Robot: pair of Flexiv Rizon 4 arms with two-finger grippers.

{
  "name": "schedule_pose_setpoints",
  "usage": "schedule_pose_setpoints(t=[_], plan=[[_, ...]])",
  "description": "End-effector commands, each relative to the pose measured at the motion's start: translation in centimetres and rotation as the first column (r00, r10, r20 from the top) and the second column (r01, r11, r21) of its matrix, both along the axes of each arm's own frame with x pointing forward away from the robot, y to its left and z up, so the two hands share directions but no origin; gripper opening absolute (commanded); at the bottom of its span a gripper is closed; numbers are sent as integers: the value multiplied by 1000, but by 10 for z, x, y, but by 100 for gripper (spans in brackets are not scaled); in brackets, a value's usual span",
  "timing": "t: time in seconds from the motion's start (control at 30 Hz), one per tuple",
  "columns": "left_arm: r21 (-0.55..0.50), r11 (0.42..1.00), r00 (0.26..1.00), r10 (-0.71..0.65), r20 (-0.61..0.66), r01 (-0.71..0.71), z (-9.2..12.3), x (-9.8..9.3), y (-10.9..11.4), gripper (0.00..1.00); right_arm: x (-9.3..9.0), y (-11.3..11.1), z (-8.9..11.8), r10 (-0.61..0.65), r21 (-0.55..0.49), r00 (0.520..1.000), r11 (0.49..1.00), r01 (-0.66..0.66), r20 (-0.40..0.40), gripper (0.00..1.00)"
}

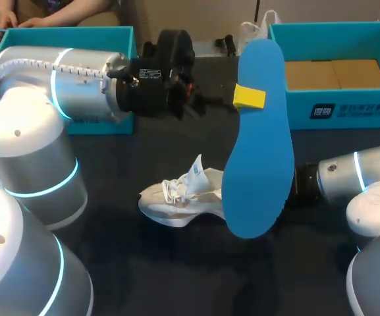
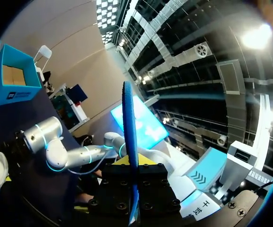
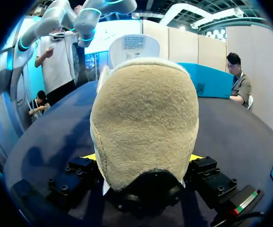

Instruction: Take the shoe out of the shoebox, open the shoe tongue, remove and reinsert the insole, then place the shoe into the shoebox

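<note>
Left gripper (image 1: 249, 97): clamped on the blue insole (image 1: 259, 145) from both faces, one yellow tip flat on the face toward the head camera.
Insole: held in the air on end, over the heel end of the shoe (image 1: 180, 197); lower rim covers that heel in the head view.
Right gripper (image 3: 145, 158): closed onto the shoe's heel, a yellow tip at either side.
Shoe: white, lying on the table (image 1: 143, 263), toe away from the right gripper, tongue (image 1: 196, 172) standing up.
Shoebox (image 1: 334, 108): teal, behind and right of the shoe, well apart from it; brown card inside.
Second teal box (image 1: 78, 31): behind and left of the shoe, past the left arm.
Room: dark table surface between the shoe and both boxes, and on the shoe's near side.
Print: white mark on the shoebox's front wall, a label (image 3: 134, 43) on the tongue; too small to make out.
</note>
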State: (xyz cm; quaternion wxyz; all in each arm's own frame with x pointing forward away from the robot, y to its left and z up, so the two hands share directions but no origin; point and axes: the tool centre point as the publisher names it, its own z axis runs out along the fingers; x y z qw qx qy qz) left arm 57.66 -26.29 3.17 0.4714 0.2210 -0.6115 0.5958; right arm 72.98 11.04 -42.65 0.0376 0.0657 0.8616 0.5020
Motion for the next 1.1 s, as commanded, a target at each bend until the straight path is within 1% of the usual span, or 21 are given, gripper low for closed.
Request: schedule_pose_setpoints(t=[0.03,0.23,0.37,0.5,0.73,0.9,1.1], plan=[[2,1000,1000,2,0,-2,0,-1,0,0,-1,1,-1,-1,-2,1000,1000,1,0,100],[2,1000,1000,2,0,-2,0,-1,0,0,-1,1,-1,-1,-2,1000,1000,1,0,100],[2,1000,1000,2,0,-2,0,-1,0,0,2,-8,-1,-29,-15,1000,999,29,-12,100],[2,1000,1000,2,0,-2,0,-1,0,0,4,-15,4,-44,-31,999,999,44,-16,100],[2,1000,1000,2,0,-2,0,-1,0,0,5,-25,10,-69,-53,997,996,68,-16,100],[2,1000,1000,2,0,-2,0,-1,0,0,5,-32,8,-98,-63,995,993,96,-24,100],[2,1000,1000,2,0,-2,0,-1,0,0,3,-40,19,-120,-97,993,988,118,-14,100]])
